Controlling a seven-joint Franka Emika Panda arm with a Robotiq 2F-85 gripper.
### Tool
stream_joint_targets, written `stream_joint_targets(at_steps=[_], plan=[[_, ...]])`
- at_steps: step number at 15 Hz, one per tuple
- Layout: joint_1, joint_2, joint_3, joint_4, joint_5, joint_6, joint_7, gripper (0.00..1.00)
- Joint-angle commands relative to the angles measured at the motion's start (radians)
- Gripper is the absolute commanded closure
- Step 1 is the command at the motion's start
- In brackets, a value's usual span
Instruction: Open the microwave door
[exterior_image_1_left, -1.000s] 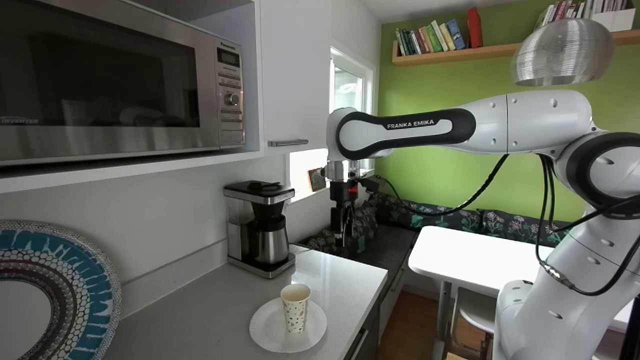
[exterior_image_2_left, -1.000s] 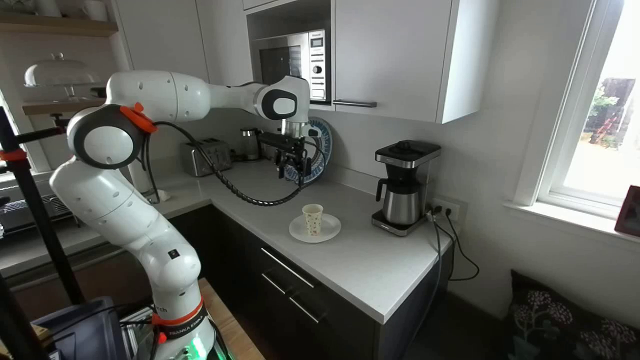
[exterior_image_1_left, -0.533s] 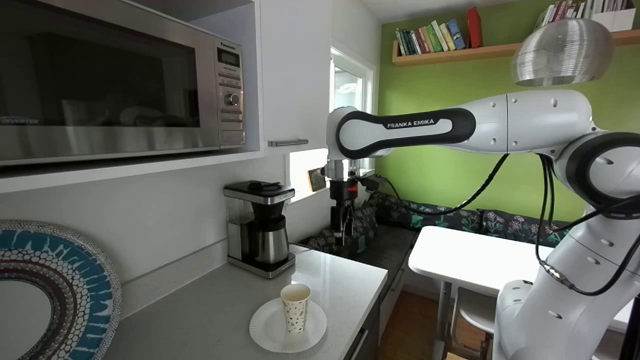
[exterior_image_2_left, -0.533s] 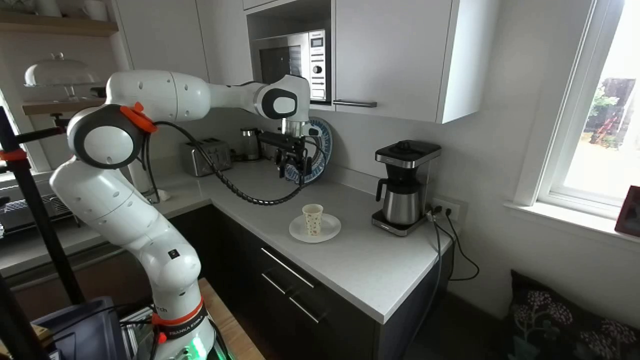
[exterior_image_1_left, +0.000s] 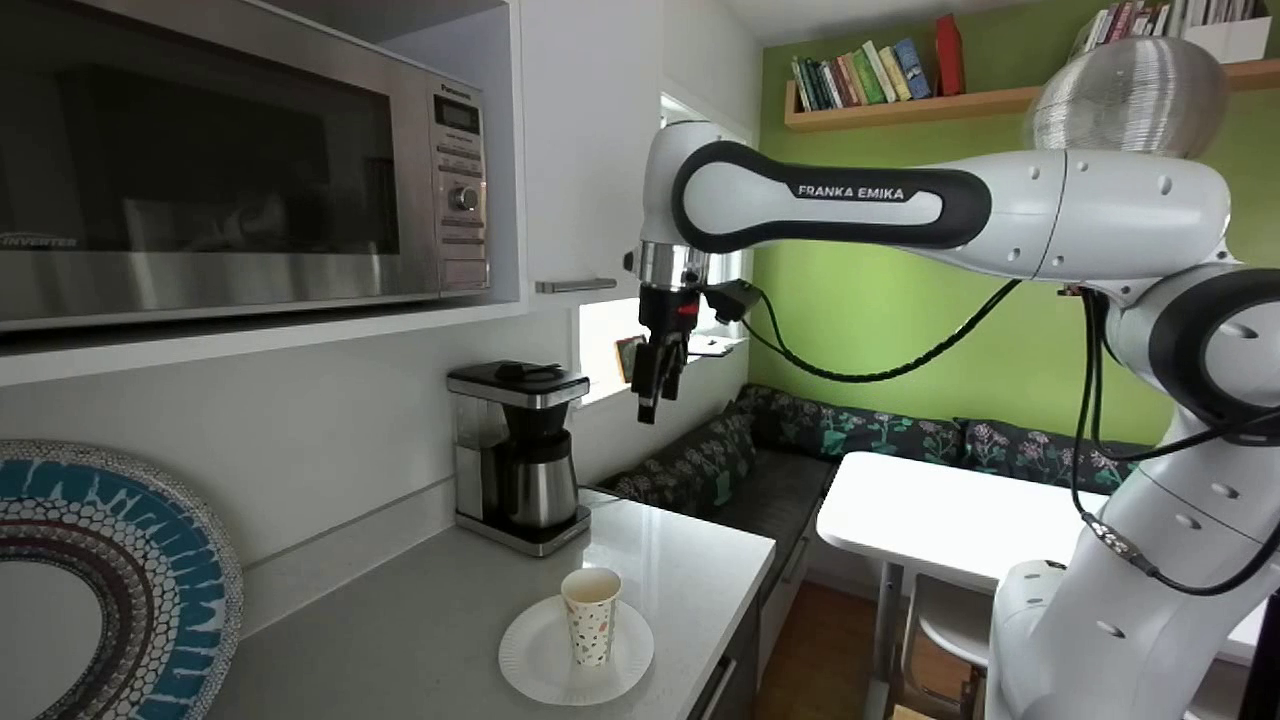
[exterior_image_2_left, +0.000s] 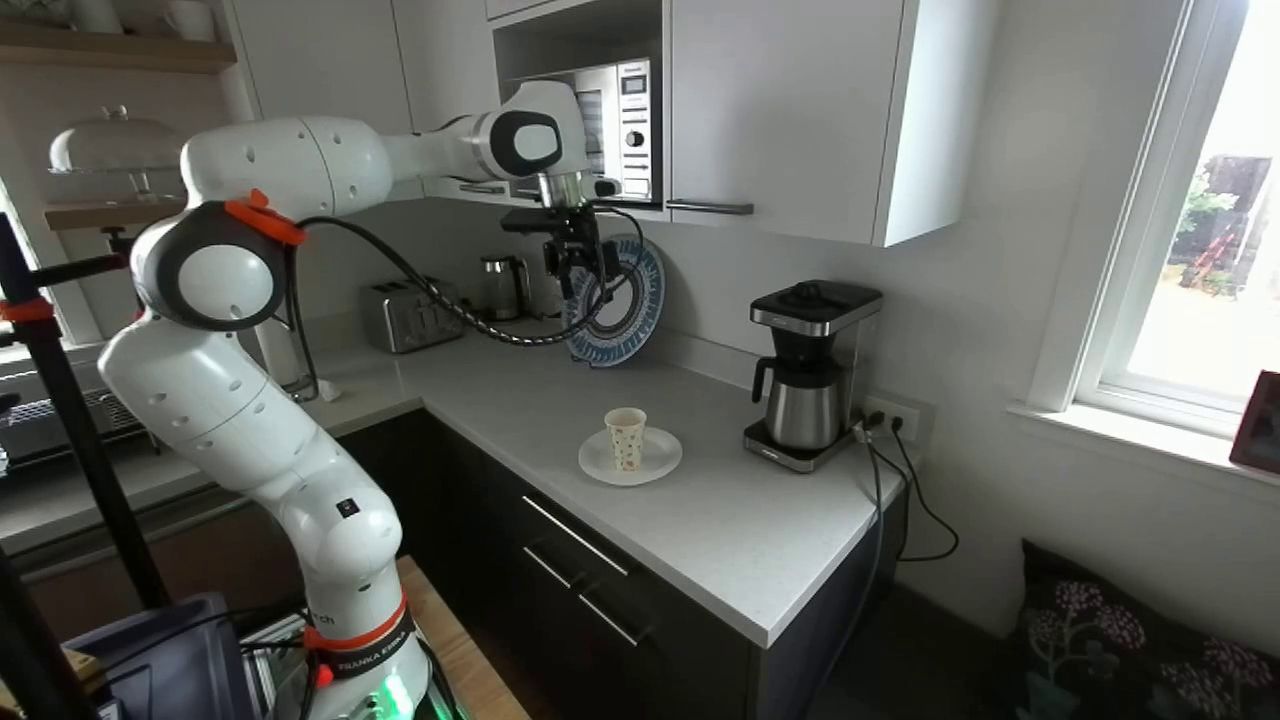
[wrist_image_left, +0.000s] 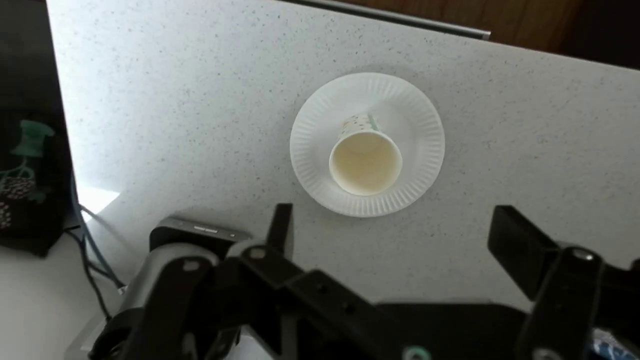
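Observation:
The microwave door (exterior_image_1_left: 200, 165) is a wide dark glass panel in a silver frame, shut, at the upper left of an exterior view. In an exterior view the door (exterior_image_2_left: 594, 112) is partly hidden behind the arm's wrist. My gripper (exterior_image_1_left: 658, 385) points down over the counter, apart from the door and lower than its middle. The gripper also hangs before the wall plate in an exterior view (exterior_image_2_left: 585, 268). In the wrist view its two fingers (wrist_image_left: 392, 225) are wide apart with nothing between them. The door is out of the wrist view.
The microwave's button panel (exterior_image_1_left: 461, 190) lies beside the cabinet with a bar handle (exterior_image_1_left: 576, 286). Below stand a coffee maker (exterior_image_1_left: 520, 455), a paper cup (exterior_image_1_left: 591, 620) on a white plate (exterior_image_1_left: 525, 660), and a patterned round plate (exterior_image_1_left: 215, 570). A cable (exterior_image_2_left: 400, 275) hangs from the arm.
The arm has risen in the last half second. My gripper is higher, a little further left in one exterior view, and slightly tilted. The door, cup and plate have not moved.

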Motion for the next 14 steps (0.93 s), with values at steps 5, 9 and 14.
stream_joint_targets(at_steps=[5,9,14], plan=[[0.021,-0.018,0.153,0.036,-0.181,0.119,0.212,0.0],[0.03,-0.019,0.169,-0.008,-0.206,0.354,0.251,0.0],[0.026,0.006,0.166,-0.001,-0.185,0.496,0.259,0.0]])
